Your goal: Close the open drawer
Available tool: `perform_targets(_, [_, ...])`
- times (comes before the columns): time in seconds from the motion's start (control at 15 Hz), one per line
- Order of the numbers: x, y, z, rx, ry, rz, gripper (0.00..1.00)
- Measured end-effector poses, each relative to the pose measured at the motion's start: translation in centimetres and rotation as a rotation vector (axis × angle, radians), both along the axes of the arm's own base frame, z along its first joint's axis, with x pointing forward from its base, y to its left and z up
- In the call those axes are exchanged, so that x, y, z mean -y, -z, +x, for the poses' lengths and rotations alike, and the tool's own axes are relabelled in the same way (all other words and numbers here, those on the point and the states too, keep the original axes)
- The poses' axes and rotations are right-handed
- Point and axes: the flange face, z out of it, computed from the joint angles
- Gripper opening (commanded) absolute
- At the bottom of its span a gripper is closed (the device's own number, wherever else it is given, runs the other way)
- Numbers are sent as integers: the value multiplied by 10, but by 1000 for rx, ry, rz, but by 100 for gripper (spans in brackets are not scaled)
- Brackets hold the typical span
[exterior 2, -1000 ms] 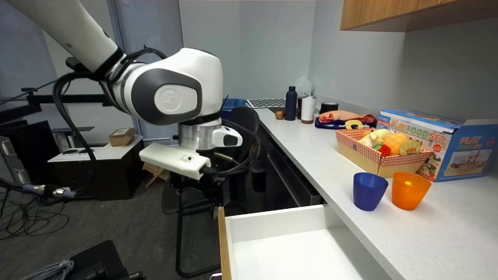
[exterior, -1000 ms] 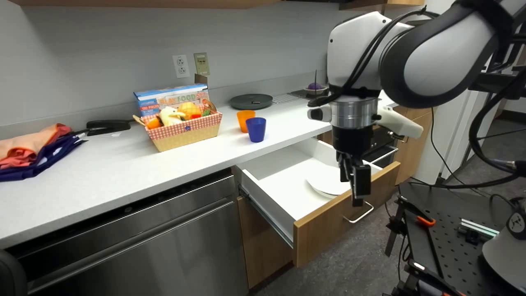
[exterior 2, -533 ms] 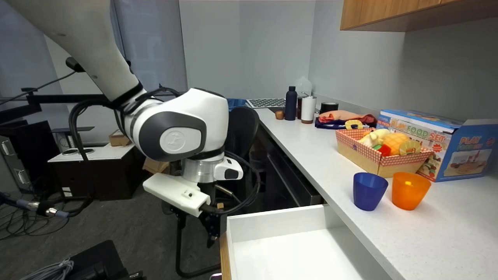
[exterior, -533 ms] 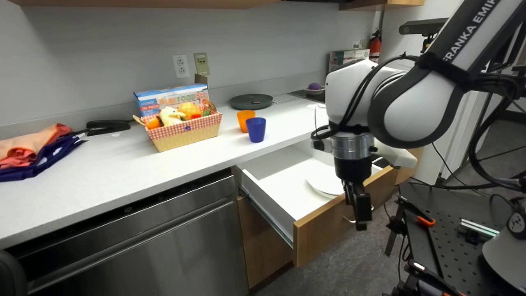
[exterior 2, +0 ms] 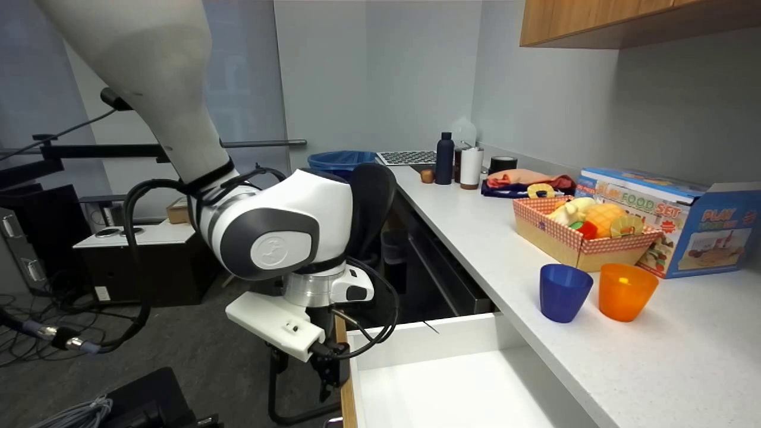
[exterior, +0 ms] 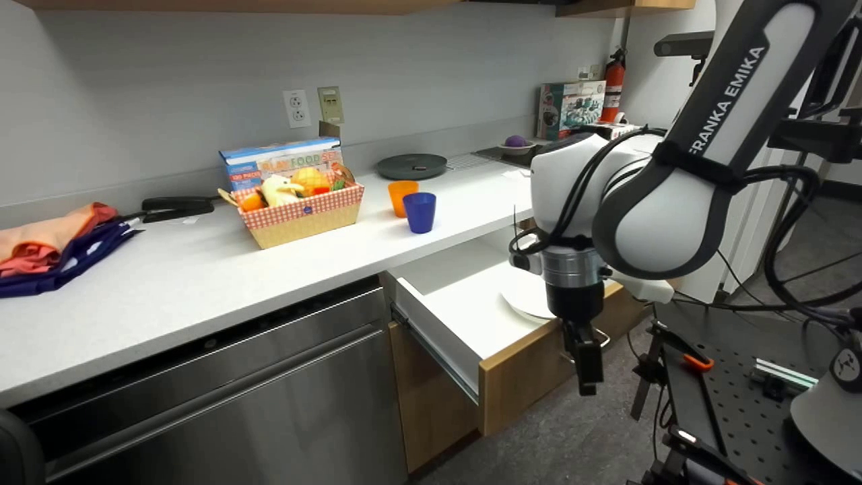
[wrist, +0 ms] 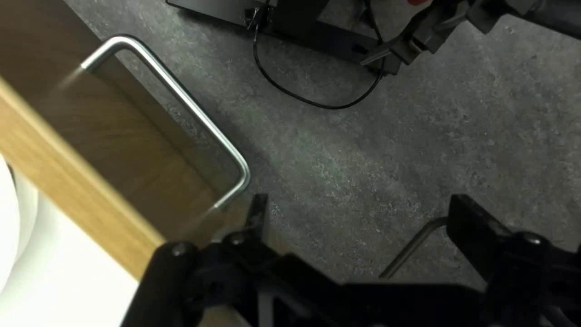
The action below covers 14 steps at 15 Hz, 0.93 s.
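Note:
The drawer is pulled out under the counter. Its wood front (exterior: 518, 387) and white inner box show in both exterior views (exterior 2: 428, 351). White plates (exterior: 528, 293) lie inside. My gripper (exterior: 587, 380) points down just outside the wood front, its fingertips below the front's top edge. It also shows beside the front in an exterior view (exterior 2: 327, 386). In the wrist view the gripper (wrist: 357, 204) is open with only floor between its fingers. One finger is close to the wood front, beside the silver bar handle (wrist: 195, 106); I cannot tell whether it touches.
A stainless-steel appliance (exterior: 222, 404) stands beside the drawer. The counter (exterior: 168, 269) above holds a play food basket (exterior: 306, 215), a blue cup (exterior: 419, 213) and an orange cup (exterior: 399, 197). A black perforated table (exterior: 747, 397) stands opposite the drawer. A chair (exterior 2: 371, 208) is behind the arm.
My arm has lowered, bringing the gripper down from above the drawer's edge to outside its front. The drawer front has shifted very slightly inward. The gripper holds nothing.

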Motion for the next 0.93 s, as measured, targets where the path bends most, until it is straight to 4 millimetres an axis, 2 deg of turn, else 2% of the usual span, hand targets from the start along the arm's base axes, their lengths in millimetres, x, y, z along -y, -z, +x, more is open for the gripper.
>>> perform_targets(0.27, [7,3,13,90,-17,-32,100])
perform_targets(0.53, [24,6,36,190,-23,-100,100])
perform_targets(0.93, [55,-3,87,369,10,-240,100])
